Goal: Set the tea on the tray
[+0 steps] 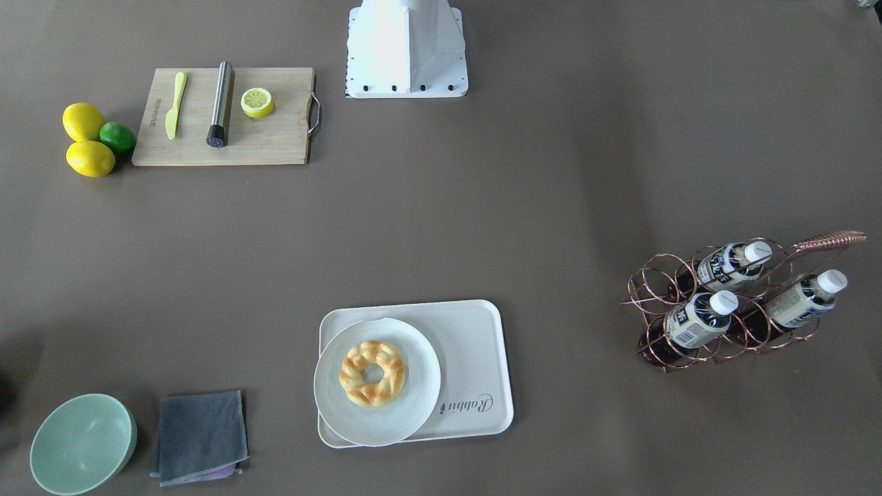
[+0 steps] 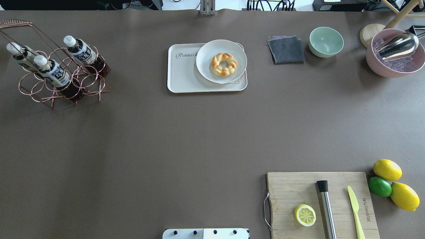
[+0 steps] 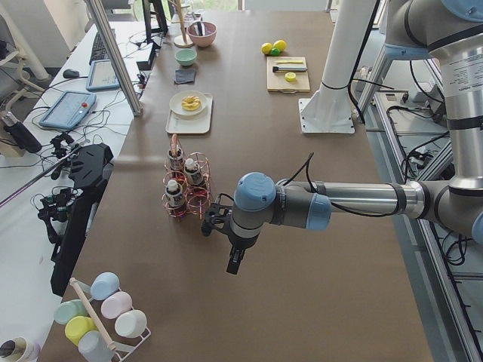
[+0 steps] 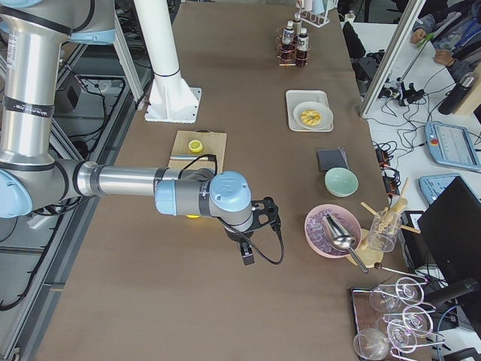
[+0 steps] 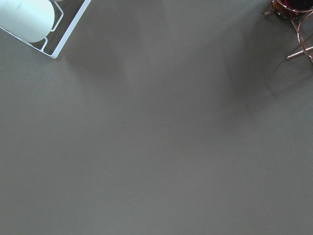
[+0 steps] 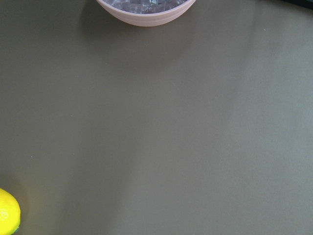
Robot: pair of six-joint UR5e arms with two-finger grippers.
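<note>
Brown tabletop (image 2: pixel 166 139) lies broadly open between the copper wire rack (image 1: pixel 654 293), which holds three tea (image 1: pixel 699 320) bottles, and the tray (image 1: pixel 475 344). The tray's bare half adjoins a plate (image 1: pixel 413 372) bearing a pastry (image 1: pixel 372 373). We cannot tell whether the left gripper (image 3: pixel 233 265) or the right gripper (image 4: pixel 247 258) is parted.

The table (image 2: pixel 132 139) is a flat grey-brown. The tea bottles (image 1: pixel 696 322) hold dark reddish-brown liquid under white caps, with cream-and-navy labels, in a copper-coloured wire rack (image 1: pixel 827 240). The tray (image 1: pixel 475 351) is cream-white with dark "Rabbit" script; the plate (image 1: pixel 420 358) is white, the braided pastry ring (image 1: pixel 372 373) golden with browner patches. The bowl (image 1: pixel 83 444) is pale mint green, the folded cloth (image 1: pixel 200 435) dark grey. The cutting board (image 1: pixel 275 141) is light wood with lengthwise grain, the knife (image 1: pixel 176 103) lime-yellow, the muddler (image 1: pixel 221 100) silver with a black tip. The lemons (image 1: pixel 83 121) are yellow, the lime (image 1: pixel 118 137) green, the ice bowl (image 2: pixel 382 69) pink
</note>
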